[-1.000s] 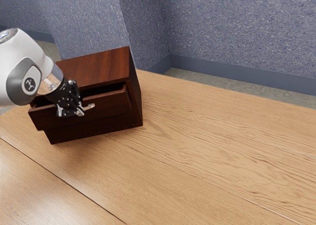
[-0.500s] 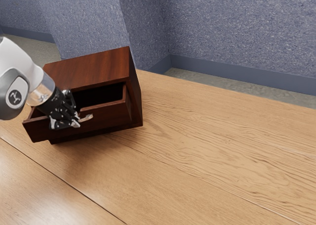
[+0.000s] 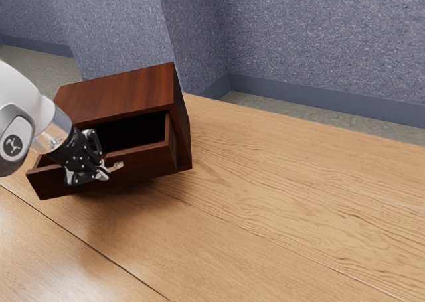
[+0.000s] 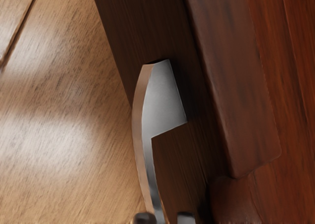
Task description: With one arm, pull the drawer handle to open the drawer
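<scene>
- Pincer (image 3: 93, 176) is clamped on the handle (image 3: 113, 164). In the wrist view two dark fingertips (image 4: 145, 218) sit on either side of the thin metal strip.
- I judge the hold across the strip's narrow side is so the pull runs straight along the drawer's slide and does not twist it.
- My arm (image 3: 20, 126) reaches down from nine o'clock in the exterior view, so the hand meets the drawer front at a slant.
- Seen from the exterior view, the drawer (image 3: 143, 162) is at about nine o'clock. It juts from the cabinet (image 3: 126, 93) toward eight o'clock, with a dark open cavity behind its front.
- The cabinet rests on the table (image 3: 265, 202) at its ten o'clock end, near the wall corner, which leaves open tabletop on the side the drawer slides toward.
- Drawer and cabinet are glossy red-brown wood with a plain front panel.
- The handle is brushed silver, a shallow bow standing off the wood, with a flared foot flat against the front at the end away from my fingers.
- By my reading the drawer is partly open. I cannot tell how much travel is left.
</scene>
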### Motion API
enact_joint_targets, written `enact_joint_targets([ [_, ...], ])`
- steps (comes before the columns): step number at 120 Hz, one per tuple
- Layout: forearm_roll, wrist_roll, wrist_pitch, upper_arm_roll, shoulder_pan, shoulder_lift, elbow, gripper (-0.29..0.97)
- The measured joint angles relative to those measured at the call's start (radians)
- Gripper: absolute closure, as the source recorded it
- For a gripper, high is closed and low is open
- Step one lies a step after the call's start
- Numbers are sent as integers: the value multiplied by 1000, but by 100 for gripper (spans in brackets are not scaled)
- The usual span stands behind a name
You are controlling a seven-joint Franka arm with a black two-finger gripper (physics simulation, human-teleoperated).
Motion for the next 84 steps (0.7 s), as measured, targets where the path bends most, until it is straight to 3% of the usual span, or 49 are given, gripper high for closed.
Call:
enact_joint_targets([
  [84, -1, 1, 49, -41, 16, -120, -116, 77],
])
